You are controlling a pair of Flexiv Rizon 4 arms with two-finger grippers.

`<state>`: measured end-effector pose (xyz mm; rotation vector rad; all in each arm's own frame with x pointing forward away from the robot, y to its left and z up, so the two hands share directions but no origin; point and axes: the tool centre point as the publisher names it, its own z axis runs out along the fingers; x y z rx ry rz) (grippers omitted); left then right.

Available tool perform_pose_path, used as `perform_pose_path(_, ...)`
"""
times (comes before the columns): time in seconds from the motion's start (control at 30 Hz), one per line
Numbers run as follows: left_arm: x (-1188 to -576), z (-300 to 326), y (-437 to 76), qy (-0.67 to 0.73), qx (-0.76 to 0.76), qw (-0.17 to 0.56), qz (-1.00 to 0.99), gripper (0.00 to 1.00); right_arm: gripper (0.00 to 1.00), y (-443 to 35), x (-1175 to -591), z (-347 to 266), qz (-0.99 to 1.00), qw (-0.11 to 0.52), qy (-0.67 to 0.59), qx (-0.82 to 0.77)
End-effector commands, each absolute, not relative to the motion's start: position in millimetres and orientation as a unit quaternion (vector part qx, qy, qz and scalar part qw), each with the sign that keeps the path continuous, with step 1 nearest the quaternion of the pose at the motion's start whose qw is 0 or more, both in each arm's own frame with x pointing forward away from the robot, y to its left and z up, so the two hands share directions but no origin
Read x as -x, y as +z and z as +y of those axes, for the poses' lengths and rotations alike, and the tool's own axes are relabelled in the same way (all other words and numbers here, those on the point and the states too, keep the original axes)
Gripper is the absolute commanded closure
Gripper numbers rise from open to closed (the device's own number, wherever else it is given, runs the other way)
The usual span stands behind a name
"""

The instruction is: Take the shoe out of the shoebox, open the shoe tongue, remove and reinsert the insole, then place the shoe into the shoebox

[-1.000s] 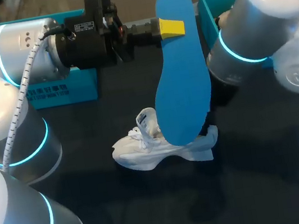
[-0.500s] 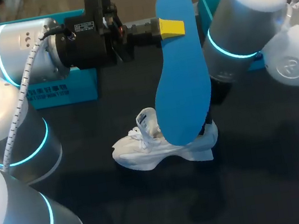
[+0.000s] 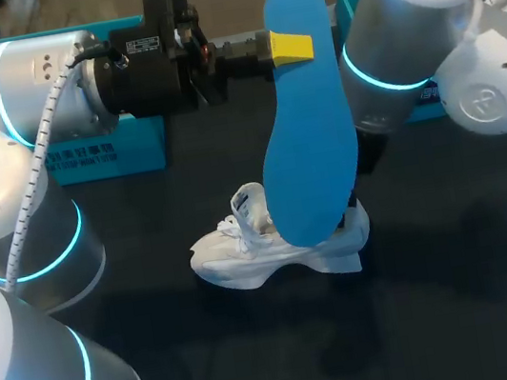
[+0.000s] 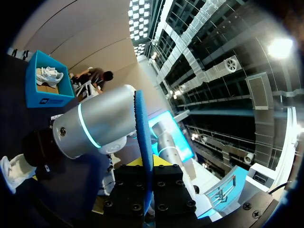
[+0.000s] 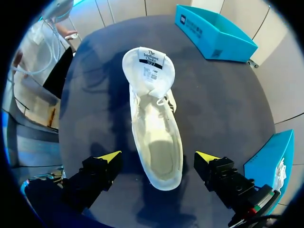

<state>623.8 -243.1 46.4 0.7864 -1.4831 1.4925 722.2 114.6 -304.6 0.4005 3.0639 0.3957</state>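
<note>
Left gripper (image 3: 292,46) clamps the insole (image 3: 309,143) flat, free end over the shoe (image 3: 244,249), whose heel the spread right gripper (image 5: 158,157) straddles.

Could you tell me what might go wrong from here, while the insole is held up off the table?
1. The left hand pinches the insole near one end only, so the long free part may swing or slip on the way to the shoe.
2. The right hand hangs open astride the shoe's heel; closing there could squash the opening or push the shoe along the table.
3. The right arm stands close beside the insole and could knock it.
</note>
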Motion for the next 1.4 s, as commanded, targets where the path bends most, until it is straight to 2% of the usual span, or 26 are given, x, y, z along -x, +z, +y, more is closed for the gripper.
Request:
perform_pose_path(0.03, -623.4, -244.0, 45.8, 0.599, -0.316, 0.433, -0.595, 1.00, 0.00, -306.3, -722.4, 115.6, 0.983, 0.013, 0.126, -0.129)
perform_pose_path(0.77, -623.4, -244.0, 45.8, 0.599, -0.316, 0.433, -0.595, 1.00, 0.00, -312.0, -724.4, 120.4, 0.983, 0.012, 0.125, -0.137)
perform_pose_path(1.4, -623.4, -244.0, 45.8, 0.599, -0.316, 0.433, -0.595, 1.00, 0.00, -352.9, -767.1, 152.6, 0.983, -0.002, 0.137, -0.125)
